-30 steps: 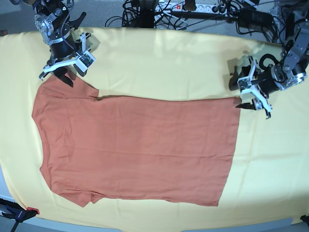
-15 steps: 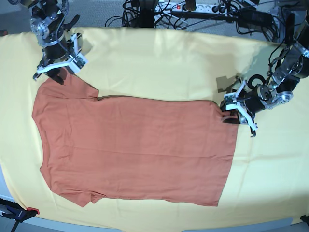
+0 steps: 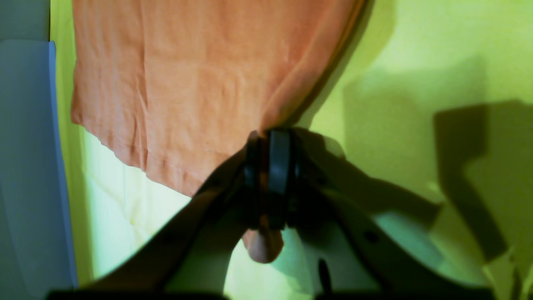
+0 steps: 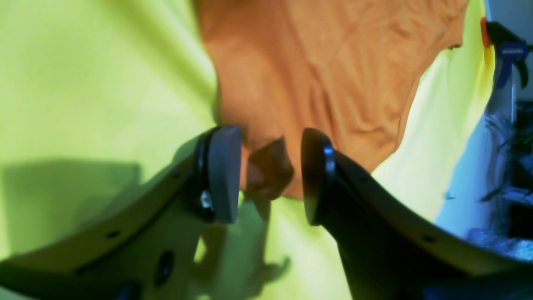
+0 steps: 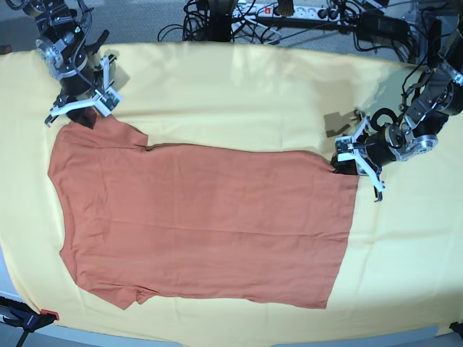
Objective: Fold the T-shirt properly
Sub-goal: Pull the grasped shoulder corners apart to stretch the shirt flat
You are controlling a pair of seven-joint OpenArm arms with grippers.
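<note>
A: The left end effector (image 3: 268, 179) is clamped on the hem corner of the thin rust-orange T-shirt (image 5: 202, 224), lying flat on the yellow-covered tabletop (image 5: 239, 94).

B: The right end effector (image 4: 270, 175) gapes around the sleeve tip; lifting now could drag one side crooked.

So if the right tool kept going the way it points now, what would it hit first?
The right tool would meet the T-shirt first: a bunched sleeve corner sits between its open fingers, the shirt stretching on beyond. Depth is unclear, so it may press into the yellow cloth underneath.
</note>
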